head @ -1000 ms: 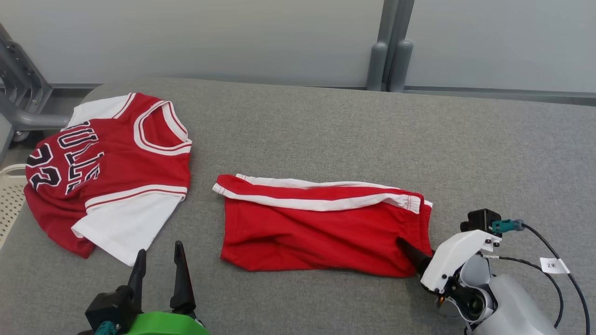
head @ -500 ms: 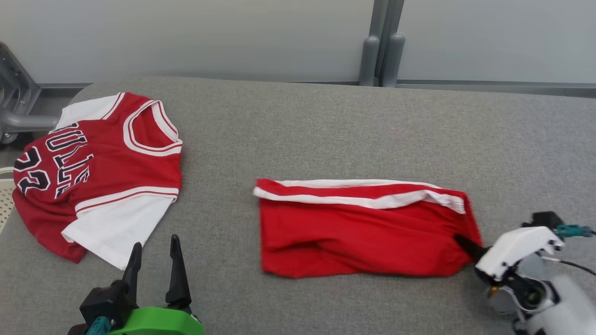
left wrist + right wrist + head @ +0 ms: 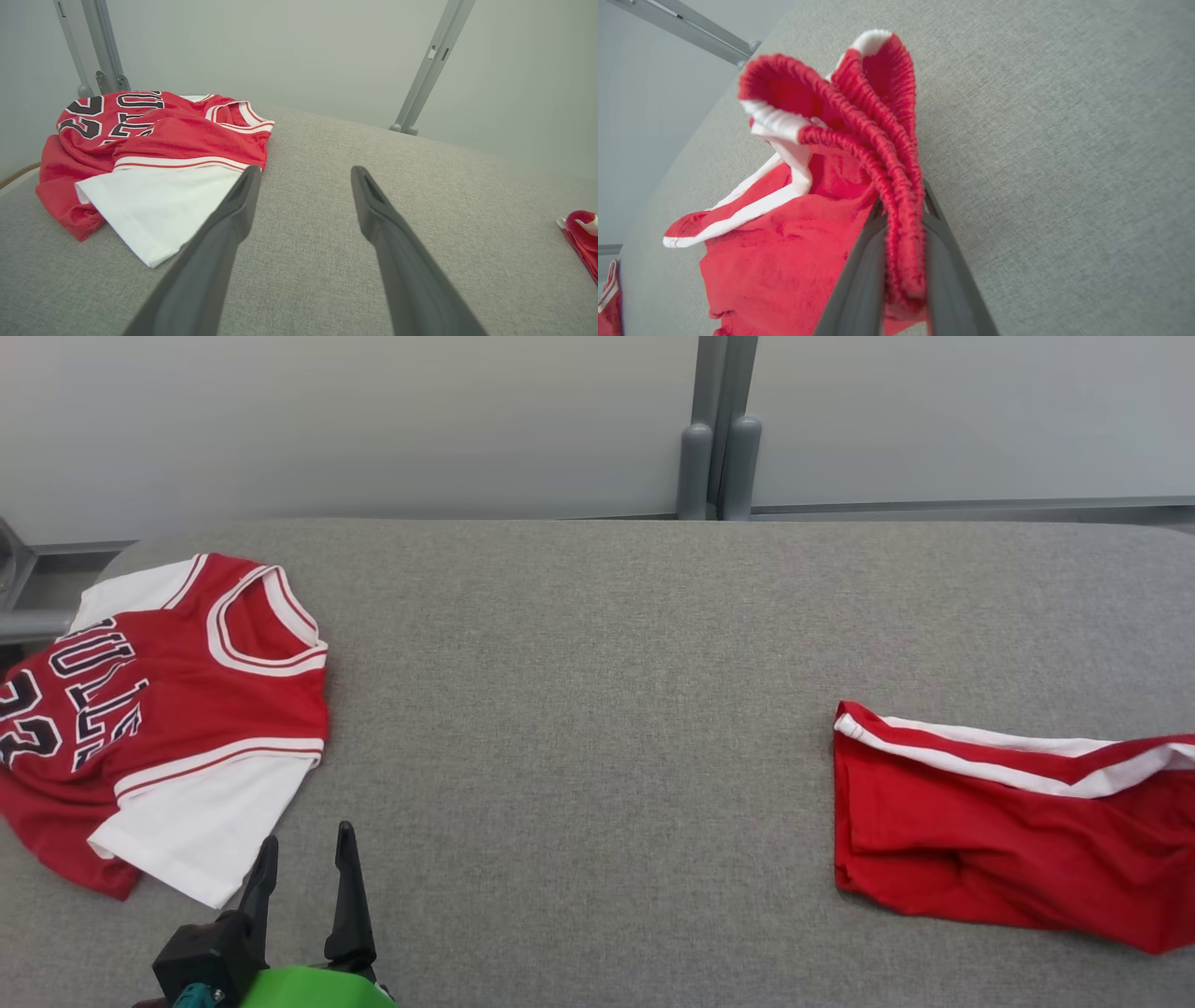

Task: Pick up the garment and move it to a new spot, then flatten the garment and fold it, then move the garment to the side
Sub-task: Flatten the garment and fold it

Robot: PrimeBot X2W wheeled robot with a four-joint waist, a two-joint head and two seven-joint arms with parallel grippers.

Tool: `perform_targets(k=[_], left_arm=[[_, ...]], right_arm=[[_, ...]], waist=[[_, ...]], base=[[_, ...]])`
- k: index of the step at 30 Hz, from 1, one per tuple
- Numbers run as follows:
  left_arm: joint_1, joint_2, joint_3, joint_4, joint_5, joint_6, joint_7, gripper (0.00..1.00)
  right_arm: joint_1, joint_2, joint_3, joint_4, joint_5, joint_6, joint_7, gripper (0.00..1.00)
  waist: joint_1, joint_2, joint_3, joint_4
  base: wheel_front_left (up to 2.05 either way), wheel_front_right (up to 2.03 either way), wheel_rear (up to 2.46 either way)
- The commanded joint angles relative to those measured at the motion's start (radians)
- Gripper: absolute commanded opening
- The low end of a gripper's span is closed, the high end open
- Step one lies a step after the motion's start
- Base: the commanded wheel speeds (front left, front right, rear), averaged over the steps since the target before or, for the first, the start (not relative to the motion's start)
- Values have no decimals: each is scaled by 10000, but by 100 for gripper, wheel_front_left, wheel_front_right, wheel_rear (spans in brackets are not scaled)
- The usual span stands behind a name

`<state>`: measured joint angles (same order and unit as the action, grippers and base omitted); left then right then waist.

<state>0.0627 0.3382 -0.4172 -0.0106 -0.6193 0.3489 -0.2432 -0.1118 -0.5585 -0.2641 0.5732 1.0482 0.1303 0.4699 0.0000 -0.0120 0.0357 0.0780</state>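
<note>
The folded red shorts (image 3: 1008, 840) lie at the right edge of the head view on the grey table (image 3: 579, 663), well apart from the jersey (image 3: 159, 709) at far left. The right gripper (image 3: 902, 200) is pinched on their elastic waistband (it bunches between the two dark fingers). The left gripper (image 3: 307, 833) sits at lower left, fingers spread and holding nothing, near the jersey's white sleeve.

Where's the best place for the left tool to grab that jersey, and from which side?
Probably the jersey's white sleeve, at its near corner. Come in low from the left tool's side, fingers straddling that edge: it lies flat and loose, pointing toward the open tool.
</note>
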Motion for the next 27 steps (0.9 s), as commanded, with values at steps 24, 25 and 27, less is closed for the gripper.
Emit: perform_targets(k=[24, 25, 27], left_arm=[[-138, 354, -1, 1476, 449, -1845, -231, 100], [-164, 348, 11, 1522, 535, -1968, -225, 100], [-150, 312, 85, 1605, 664, -2194, -228, 100]], right_arm=[[-540, 3529, 3608, -3685, -3755, 7, 328, 0], [-645, 3630, 3593, -3486, -3925, 7, 240, 0], [-879, 3747, 3538, -3075, -4327, 7, 58, 0]], waist=[[0, 120, 110, 141], [0, 120, 109, 181], [0, 120, 94, 260]], base=[[0, 0, 0], [0, 0, 0], [0, 0, 0]])
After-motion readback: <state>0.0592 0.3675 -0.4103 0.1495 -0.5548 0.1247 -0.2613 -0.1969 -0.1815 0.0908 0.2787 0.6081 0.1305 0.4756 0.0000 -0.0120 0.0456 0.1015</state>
